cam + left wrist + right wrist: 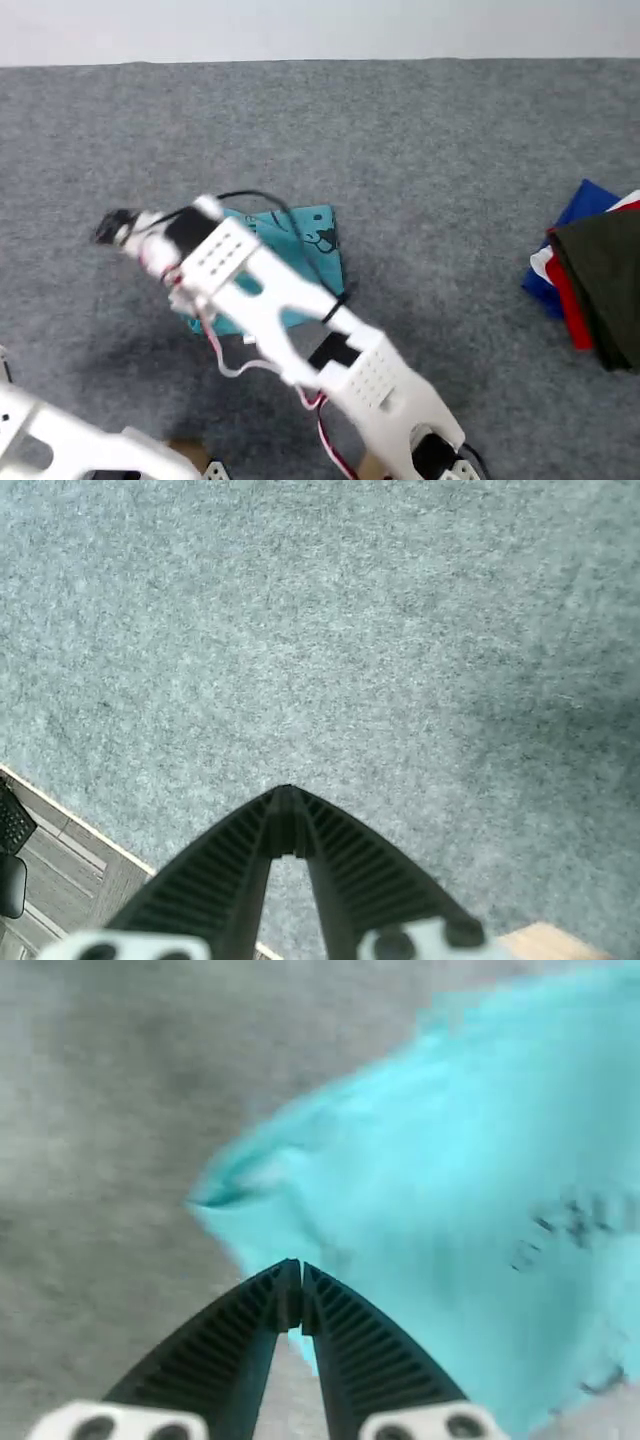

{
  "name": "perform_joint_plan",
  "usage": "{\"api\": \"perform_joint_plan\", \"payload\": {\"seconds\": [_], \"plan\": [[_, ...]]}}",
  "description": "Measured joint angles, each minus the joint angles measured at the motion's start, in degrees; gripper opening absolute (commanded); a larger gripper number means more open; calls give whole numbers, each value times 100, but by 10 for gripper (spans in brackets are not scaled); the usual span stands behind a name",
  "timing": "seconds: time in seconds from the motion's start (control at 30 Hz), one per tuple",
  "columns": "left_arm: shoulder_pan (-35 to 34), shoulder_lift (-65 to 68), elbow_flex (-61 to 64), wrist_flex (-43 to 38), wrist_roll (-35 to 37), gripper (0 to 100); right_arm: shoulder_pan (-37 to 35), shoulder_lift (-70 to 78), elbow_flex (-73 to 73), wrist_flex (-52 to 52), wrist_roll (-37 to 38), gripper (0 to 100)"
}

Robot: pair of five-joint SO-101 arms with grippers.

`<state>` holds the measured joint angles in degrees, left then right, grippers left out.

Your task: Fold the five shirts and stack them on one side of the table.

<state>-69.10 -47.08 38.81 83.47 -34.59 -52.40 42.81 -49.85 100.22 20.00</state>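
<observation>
1. The table (420, 130) is covered with a grey, fuzzy mat that looks like carpet.
2. A teal shirt (318, 240) lies flat on the mat, near the middle and a bit to the left in the high view. It is folded into a rough square shape and has a small dark drawing on it.
3. The white right arm (300, 320) lies across the teal shirt and hides part of it. The arm is made of hard plastic with rows of little holes.
4. The right gripper (300, 1272) hangs over a soft, wavy edge of the teal shirt (450, 1160). Its two black ribbed fingers are pressed together at the tips, and no cloth shows between them.
5. The left gripper (288, 798) hangs over bare grey mat, near the table's edge. Its ribbed black fingers are also squeezed tight together and hold nothing.
6. A stack (600, 290) of folded shirts sits at the right edge of the table, well apart from the teal shirt. A dark shirt (605, 265) is on top. Red (568, 300), white (541, 265) and blue (580, 205) cloth peek out from under it.
7. The white left arm (70, 440) is at the bottom left corner of the high view.
</observation>
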Motion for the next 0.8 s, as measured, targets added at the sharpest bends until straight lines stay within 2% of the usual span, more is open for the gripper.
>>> {"api": "perform_joint_plan", "payload": {"seconds": [0.2, 0.3, 0.47, 0.7, 0.8], "plan": [[0, 0, 53, 0, 0, 2, 826, 123, -9, -378, 334, 9], [0, 0, 149, 0, 0, 2, 897, 501, -9, -563, 387, 9], [0, 0, 229, 0, 0, 2, 624, 905, -9, -615, 404, 9], [0, 0, 229, 0, 0, 2, -413, 967, -9, 0, 404, 9], [0, 0, 229, 0, 0, 2, -633, 967, -9, 9, 404, 9]]}}
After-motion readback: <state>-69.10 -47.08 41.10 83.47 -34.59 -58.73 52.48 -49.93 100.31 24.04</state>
